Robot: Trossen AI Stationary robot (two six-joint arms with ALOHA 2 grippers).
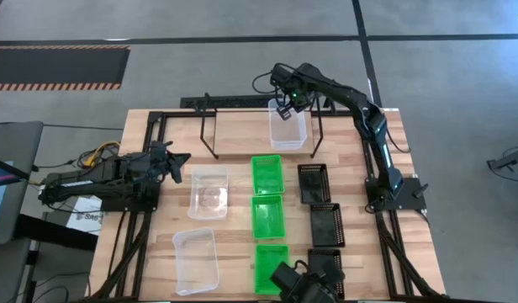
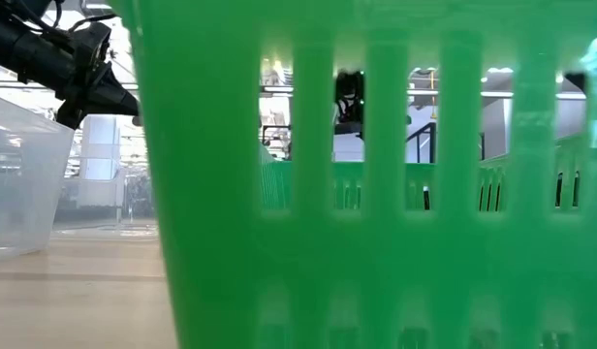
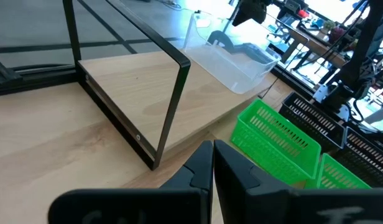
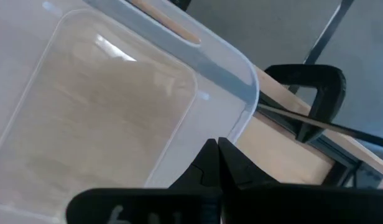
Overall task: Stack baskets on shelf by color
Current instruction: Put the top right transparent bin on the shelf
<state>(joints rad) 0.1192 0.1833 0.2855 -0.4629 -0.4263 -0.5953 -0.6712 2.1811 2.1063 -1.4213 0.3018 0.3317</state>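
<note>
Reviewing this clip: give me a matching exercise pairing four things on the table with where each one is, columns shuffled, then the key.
Things:
1. clear basket at the shelf
2. green baskets
3. black baskets
4. left gripper

Places:
A. row down the table's middle
B. shut, beside a clear basket on the left half
C. under the right gripper, at the far edge
D. row nearest the right arm's base

Pairs: 1-C, 2-A, 3-D, 4-B
</note>
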